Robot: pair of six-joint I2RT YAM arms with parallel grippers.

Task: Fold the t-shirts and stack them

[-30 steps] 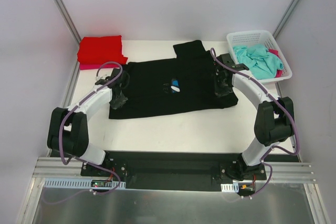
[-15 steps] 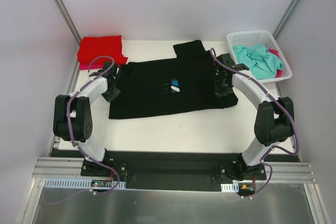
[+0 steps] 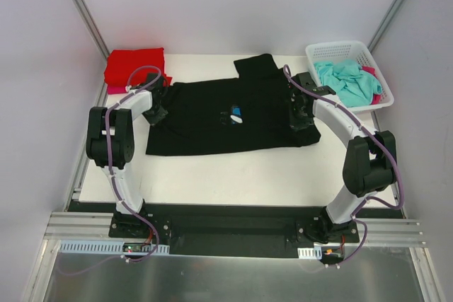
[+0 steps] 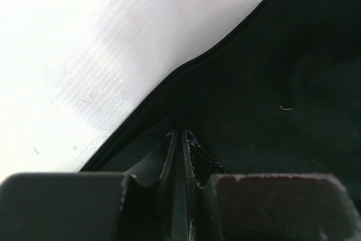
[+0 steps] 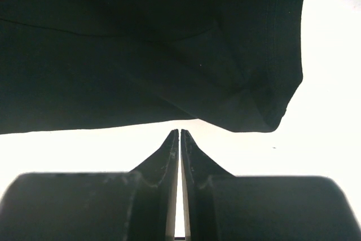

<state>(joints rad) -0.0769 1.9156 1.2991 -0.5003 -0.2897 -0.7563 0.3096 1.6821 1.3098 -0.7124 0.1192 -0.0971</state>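
Middle of table (image 3: 212, 175): black t-shirt (image 3: 212, 129), flat, long axis left to right, one sleeve toward far edge
Left gripper (image 3: 157, 109): pinched shut on its left edge
Right gripper (image 3: 299, 116): closed, at its right edge

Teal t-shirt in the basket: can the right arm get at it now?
Probably yes: the teal t-shirt lies uppermost in the open basket, just beyond the right gripper, with nothing between them.

No text, brand or number could be read anywhere — the small blue-and-white print on the black t-shirt (image 3: 236, 114) showed no legible lettering at that size.
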